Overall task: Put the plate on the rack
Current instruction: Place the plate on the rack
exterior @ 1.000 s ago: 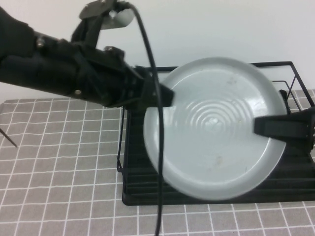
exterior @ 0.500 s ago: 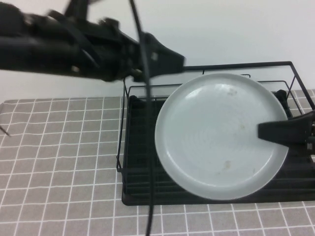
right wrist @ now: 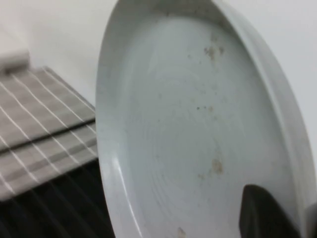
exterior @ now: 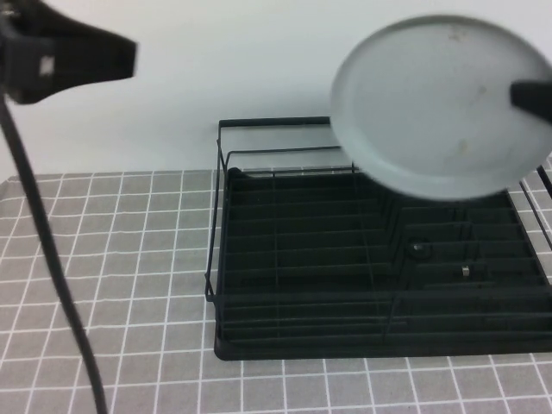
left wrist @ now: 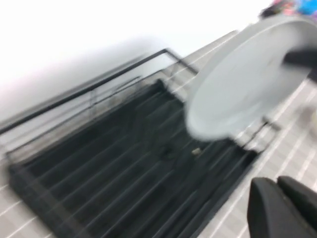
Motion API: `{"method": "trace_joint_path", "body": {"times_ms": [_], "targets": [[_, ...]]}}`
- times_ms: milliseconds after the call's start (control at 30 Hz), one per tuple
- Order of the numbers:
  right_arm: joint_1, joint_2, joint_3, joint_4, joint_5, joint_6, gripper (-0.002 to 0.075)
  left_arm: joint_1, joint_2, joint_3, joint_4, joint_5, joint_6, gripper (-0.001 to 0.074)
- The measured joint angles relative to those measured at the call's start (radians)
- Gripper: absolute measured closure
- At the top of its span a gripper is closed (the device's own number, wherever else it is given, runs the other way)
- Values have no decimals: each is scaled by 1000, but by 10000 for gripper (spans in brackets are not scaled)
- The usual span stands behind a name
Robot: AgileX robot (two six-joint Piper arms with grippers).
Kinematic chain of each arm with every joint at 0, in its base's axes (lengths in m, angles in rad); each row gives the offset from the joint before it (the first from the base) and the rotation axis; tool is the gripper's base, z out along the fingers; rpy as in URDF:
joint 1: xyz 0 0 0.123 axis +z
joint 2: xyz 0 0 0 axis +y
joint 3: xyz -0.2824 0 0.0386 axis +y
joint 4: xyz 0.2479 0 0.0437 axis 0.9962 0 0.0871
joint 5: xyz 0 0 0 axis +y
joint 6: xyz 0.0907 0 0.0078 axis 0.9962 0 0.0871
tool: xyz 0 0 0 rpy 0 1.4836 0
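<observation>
White wall, checked cloth [exterior: 112,285]: plate [exterior: 435,108] held high over rack [exterior: 379,267].
Right gripper [exterior: 533,97] clamps its rim; left gripper [exterior: 73,56], closed, hangs aside. Next: lower it between dividers.

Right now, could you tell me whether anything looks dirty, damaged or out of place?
The plate has small brownish specks on its face. It hangs in the air above the rack, pinched at its rim by the right tool. The left tool is shut, high and clear.

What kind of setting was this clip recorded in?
Probably a staged tabletop test bench, not a real kitchen: a grey checked cloth covers the table, a black rack stands alone on it, and a bare white wall is behind.
</observation>
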Motion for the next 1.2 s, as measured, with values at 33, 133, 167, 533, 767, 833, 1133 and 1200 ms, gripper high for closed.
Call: {"method": "trace_joint_path", "body": {"times_ms": [33, 133, 167, 533, 767, 833, 1133, 1200], "targets": [[0, 4, -37, -68, -5, 0, 729, -2, -21, 0, 33, -3, -15, 734], [0, 19, -131, -252, -7, 2, 729, -2, -73, 4, 110, 0, -63, 734], [0, 28, -154, -306, -4, 4, 729, -2, -94, 14, 129, -14, -77, 734], [3, 167, -276, -446, 41, -100, 729, -2, -382, 437, 153, -455, -67, 734], [53, 268, -283, -430, -100, -212, 729, -2, -451, 551, 155, -557, -25, 735], [72, 296, -283, -431, -131, -227, 729, -2, -449, 558, 155, -560, -25, 735], [119, 358, -283, -431, -193, -330, 729, -2, -444, 558, 158, -557, -25, 734], [121, 367, -283, -428, -204, -346, 729, -2, -444, 558, 162, -557, -25, 734]]}}
